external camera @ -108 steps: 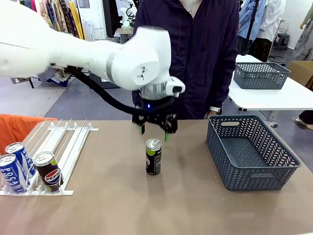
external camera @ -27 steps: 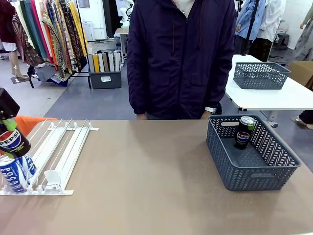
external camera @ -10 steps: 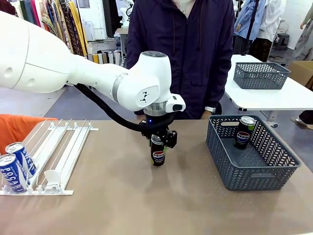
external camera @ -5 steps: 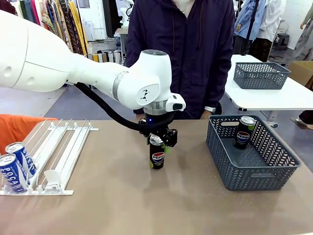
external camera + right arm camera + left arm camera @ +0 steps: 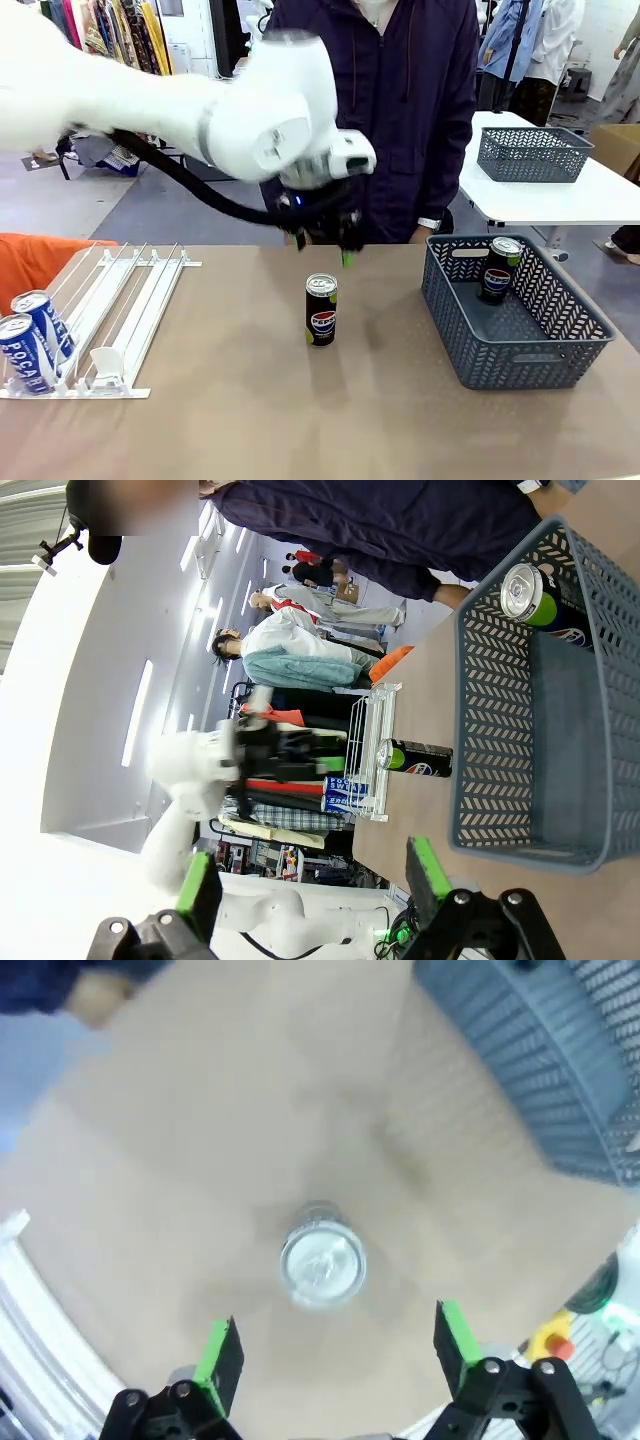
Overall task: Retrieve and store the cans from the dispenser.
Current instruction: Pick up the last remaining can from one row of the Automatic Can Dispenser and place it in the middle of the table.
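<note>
- Broadly, a plain tan desk [image 5: 230, 400] is seen, with a person [image 5: 380, 110] in a dark jacket stood at its far edge. Clothes racks [image 5: 130, 40] and a white desk [image 5: 560, 200] are seen behind.
- Four cans are counted: two blue-and-white ones [image 5: 25, 355] at the low end of the dispenser [image 5: 130, 300], one black Pepsi can [image 5: 321, 310] upright mid-desk, and one black can [image 5: 499, 268] upright in the grey basket [image 5: 520, 350].
- Two baskets are counted, the second basket [image 5: 530, 153] set on the white desk.
- The left pincer [image 5: 322, 248] is held spread above the black Pepsi can, apart from it. The right pincer [image 5: 312, 865] is spread too, with nothing gripped.
</note>
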You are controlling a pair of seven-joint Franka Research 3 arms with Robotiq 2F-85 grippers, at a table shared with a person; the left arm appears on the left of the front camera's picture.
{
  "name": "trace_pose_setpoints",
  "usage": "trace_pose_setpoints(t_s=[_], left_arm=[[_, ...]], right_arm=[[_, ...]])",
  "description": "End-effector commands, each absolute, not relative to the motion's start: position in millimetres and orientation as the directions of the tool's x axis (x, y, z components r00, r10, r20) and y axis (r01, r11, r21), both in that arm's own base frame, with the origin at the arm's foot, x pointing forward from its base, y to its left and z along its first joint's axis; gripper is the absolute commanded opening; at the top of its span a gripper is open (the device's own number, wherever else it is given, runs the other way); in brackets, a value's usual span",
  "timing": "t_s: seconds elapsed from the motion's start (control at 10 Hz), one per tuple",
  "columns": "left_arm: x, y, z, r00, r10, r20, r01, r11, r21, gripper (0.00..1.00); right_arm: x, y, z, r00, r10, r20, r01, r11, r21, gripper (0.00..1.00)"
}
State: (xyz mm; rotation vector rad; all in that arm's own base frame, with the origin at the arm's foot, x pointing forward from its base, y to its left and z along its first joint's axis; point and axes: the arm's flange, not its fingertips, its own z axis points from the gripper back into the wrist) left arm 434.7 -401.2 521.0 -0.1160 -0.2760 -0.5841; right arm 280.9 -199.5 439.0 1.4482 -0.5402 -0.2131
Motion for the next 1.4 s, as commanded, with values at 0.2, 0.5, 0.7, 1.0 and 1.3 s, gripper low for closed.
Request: trace_pose_setpoints(t_s=[0.2, 0.5, 0.7, 1.0, 1.3], left_arm=[[371.8, -224.5, 603.4, 0.855, -0.312, 0.415, 0.447, 0.849, -0.282, 1.0], [328.8, -33.9, 597.0, 0.915, 0.078, 0.396, 0.182, 0.797, -0.577, 1.0], [291.2, 73.9, 561.4, 0.916, 0.208, 0.345, 0.149, 0.62, -0.77, 1.0], [268.3, 139.0, 499.4, 0.912, 0.248, 0.326, 0.213, 0.393, -0.894, 1.0], [252.6, 145.1, 514.4, 0.893, 0.278, 0.353, 0.205, 0.447, -0.87, 1.0]], right_arm=[[279.5, -200.1, 440.6, 0.863, -0.446, 0.236, -0.196, 0.134, 0.971, 1.0], [279.5, -200.1, 440.6, 0.863, -0.446, 0.236, -0.196, 0.134, 0.971, 1.0], [279.5, -200.1, 440.6, 0.863, -0.446, 0.236, -0.196, 0.134, 0.971, 1.0], [279.5, -200.1, 440.6, 0.863, -0.446, 0.236, -0.196, 0.134, 0.971, 1.0], [279.5, -200.1, 440.6, 0.863, -0.446, 0.236, -0.196, 0.134, 0.971, 1.0]])
